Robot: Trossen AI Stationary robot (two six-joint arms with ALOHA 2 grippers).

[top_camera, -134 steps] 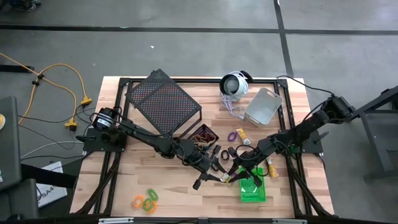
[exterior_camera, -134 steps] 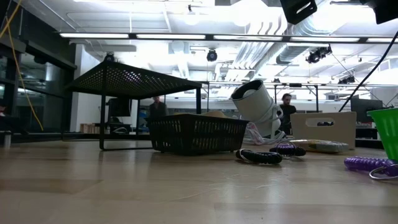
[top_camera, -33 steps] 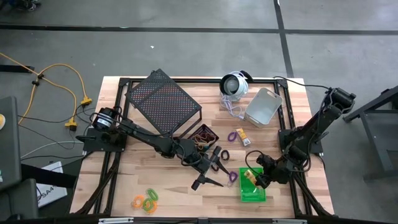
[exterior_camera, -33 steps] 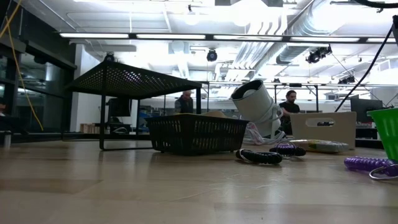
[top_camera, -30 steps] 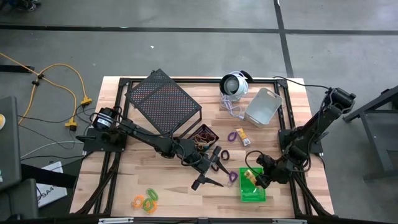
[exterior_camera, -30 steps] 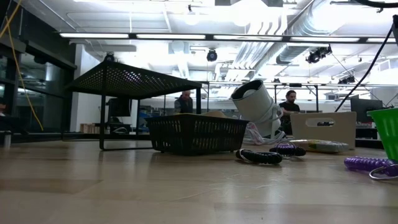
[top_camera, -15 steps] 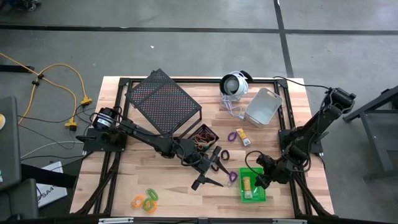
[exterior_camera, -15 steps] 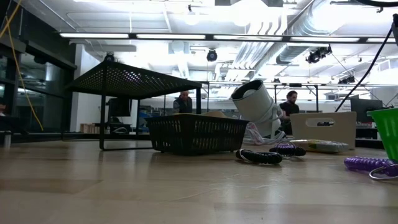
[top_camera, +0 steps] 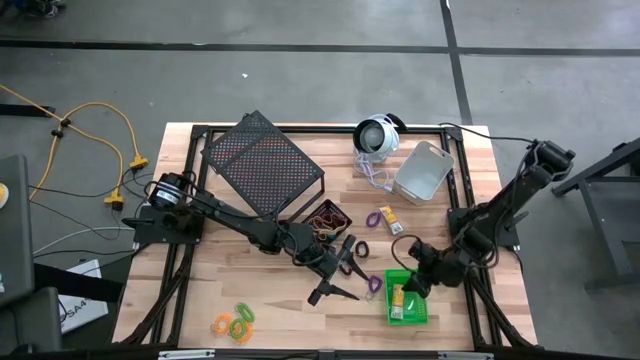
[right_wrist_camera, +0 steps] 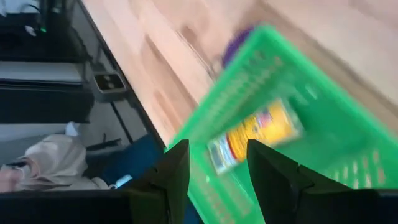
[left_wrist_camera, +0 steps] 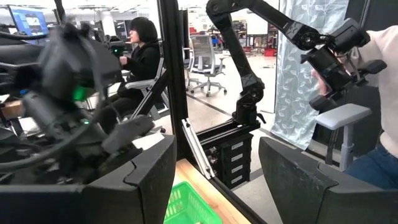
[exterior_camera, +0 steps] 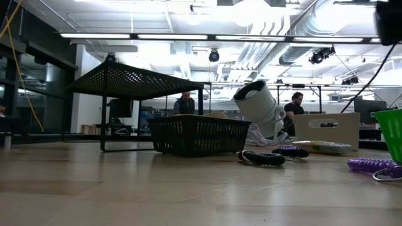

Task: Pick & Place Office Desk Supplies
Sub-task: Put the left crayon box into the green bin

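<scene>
The green bin stands near the table's front right, and a yellow piece lies flat on its floor. My right gripper hangs open just above the bin's far rim, slanting down, with nothing between its fingers. My left gripper stands open and level above the table, left of the bin, and is empty. A purple loop lies on the wood between the two grippers.
The black bin holds loops beside the large mesh rack. At the back right stand the grey bin and the round device. Loose on the wood lie a purple loop, a yellow piece, a black loop, and orange and green loops.
My right gripper has let go of the yellow piece, which has dropped from its fingers and now lies flat in the green bin. The gripper has come down and shifted a little toward the table's right edge, rolling its wrist.
</scene>
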